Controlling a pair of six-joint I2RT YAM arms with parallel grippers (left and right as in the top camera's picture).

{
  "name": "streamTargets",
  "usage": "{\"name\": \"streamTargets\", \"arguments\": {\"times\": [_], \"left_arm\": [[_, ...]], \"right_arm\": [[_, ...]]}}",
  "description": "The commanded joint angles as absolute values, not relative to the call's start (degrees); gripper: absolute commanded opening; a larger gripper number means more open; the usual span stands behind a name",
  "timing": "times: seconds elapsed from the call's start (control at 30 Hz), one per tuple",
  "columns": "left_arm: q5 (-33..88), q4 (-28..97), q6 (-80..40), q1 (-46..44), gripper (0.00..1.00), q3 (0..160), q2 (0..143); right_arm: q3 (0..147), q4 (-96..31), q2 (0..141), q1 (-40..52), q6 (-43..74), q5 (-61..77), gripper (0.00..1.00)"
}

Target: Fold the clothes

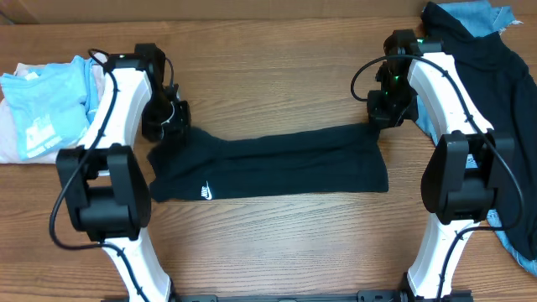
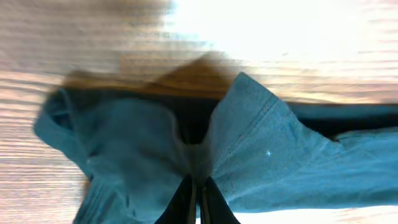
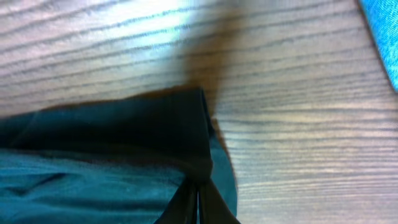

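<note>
Black knit T-shirt (image 1: 268, 164), one item, lying as a long folded band across the middle of the wood table (image 1: 277, 67), white logo up near its left end. I see bare wood open behind and in front of it, a light-blue tee (image 1: 42, 105) heaped at the left edge and a dark garment pile (image 1: 503, 92) at the right edge, both apart from the band. Left claw (image 2: 196, 190): pinched tight on the shirt's rear left corner, fabric bunched at the tips; right claw (image 3: 198, 198): likewise clamped on the rear right corner.
</note>
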State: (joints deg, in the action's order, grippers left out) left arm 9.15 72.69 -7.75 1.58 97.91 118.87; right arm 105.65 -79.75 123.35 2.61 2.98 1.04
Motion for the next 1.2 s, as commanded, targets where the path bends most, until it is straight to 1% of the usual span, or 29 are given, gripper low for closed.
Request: {"name": "streamTargets", "arguments": {"times": [0.0, 0.17, 0.5, 0.6, 0.93, 1.1, 1.17], "left_arm": [[8.8, 69.9, -7.7, 1.9, 0.04, 99.7, 114.7], [9.2, 65.4, -8.2, 2.6, 0.04, 99.7, 111.5], [9.2, 64.5, -7.9, 2.5, 0.05, 99.7, 110.6], [9.0, 63.7, -7.9, 2.6, 0.05, 99.7, 110.6], [9.0, 60.3, -7.9, 2.5, 0.06, 99.7, 110.6], [9.0, 61.0, -7.9, 2.5, 0.05, 99.7, 110.6], [9.1, 63.1, -7.9, 2.5, 0.04, 99.7, 110.6]], "right_arm": [[107.0, -78.3, 121.6, 2.2, 3.0, 0.5, 0.04], [107.0, -75.5, 121.6, 2.2, 3.0, 0.5, 0.04], [107.0, -70.0, 121.6, 2.2, 3.0, 0.4, 0.04], [107.2, -69.3, 121.6, 2.1, 3.0, -2.1, 0.04], [111.6, -71.9, 121.6, 0.3, 3.2, -1.3, 0.04], [111.8, -72.9, 121.6, 0.3, 3.2, -1.2, 0.04], [111.9, -74.2, 121.4, 0.3, 3.2, -1.2, 0.04]]}}
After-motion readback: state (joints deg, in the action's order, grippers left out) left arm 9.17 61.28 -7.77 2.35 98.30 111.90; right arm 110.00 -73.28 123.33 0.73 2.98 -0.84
